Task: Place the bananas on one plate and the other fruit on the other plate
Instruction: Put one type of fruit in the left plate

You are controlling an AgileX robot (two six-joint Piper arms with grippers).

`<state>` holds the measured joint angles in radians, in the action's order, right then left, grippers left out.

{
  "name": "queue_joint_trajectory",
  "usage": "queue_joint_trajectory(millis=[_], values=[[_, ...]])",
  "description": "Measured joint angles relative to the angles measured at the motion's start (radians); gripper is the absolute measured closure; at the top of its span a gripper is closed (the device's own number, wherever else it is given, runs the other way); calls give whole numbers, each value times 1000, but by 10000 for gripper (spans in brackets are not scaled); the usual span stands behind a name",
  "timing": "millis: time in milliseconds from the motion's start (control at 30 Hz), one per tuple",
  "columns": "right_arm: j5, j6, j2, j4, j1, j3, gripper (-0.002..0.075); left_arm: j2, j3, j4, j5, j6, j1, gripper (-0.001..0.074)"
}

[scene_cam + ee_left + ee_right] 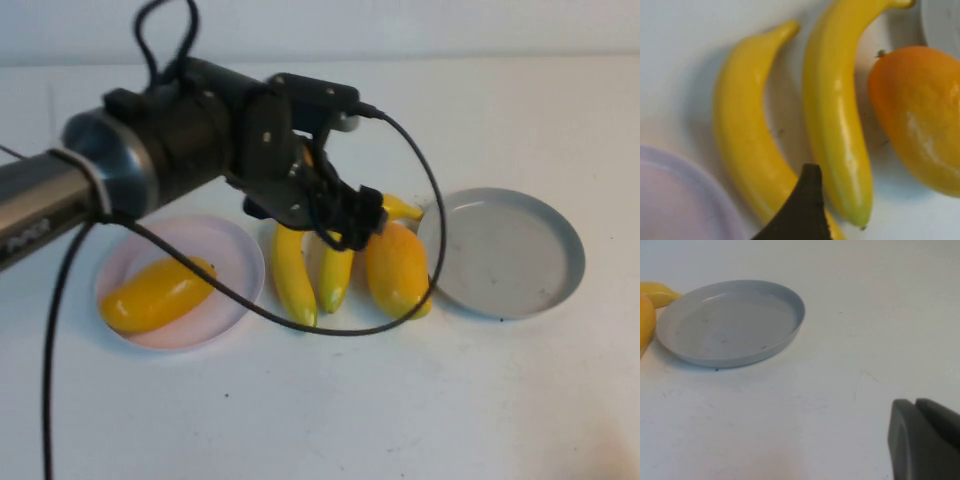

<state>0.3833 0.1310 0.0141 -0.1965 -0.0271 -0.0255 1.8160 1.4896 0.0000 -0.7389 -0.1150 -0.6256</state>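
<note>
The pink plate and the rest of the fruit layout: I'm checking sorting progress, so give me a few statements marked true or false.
1. One mango lies on the pink plate. True.
2. The grey-blue plate holds a banana. False: it holds nothing.
3. Both bananas lie on the table between the plates. True.
4. The second mango is on the pink plate. False: it lies on the table beside the grey-blue plate.
5. The left pincer hovers over the bananas. True.
6. The right pincer is over the fruit. False: it is over bare table beyond the grey-blue plate.
</note>
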Motion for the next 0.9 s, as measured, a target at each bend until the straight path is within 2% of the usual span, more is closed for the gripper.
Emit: queue_joint_trajectory(millis=[100, 300, 600, 900], values=[[0, 0, 0, 0, 0, 0, 743, 84, 47, -13, 17, -25, -44, 66], [0, 0, 0, 0, 0, 0, 743, 213, 143, -24, 21, -38, -81, 66], [0, 0, 0, 0, 0, 0, 743, 306, 252, -35, -8, -42, -82, 66], [0, 0, 0, -1, 0, 0, 743, 354, 273, -37, -34, -42, -82, 66]])
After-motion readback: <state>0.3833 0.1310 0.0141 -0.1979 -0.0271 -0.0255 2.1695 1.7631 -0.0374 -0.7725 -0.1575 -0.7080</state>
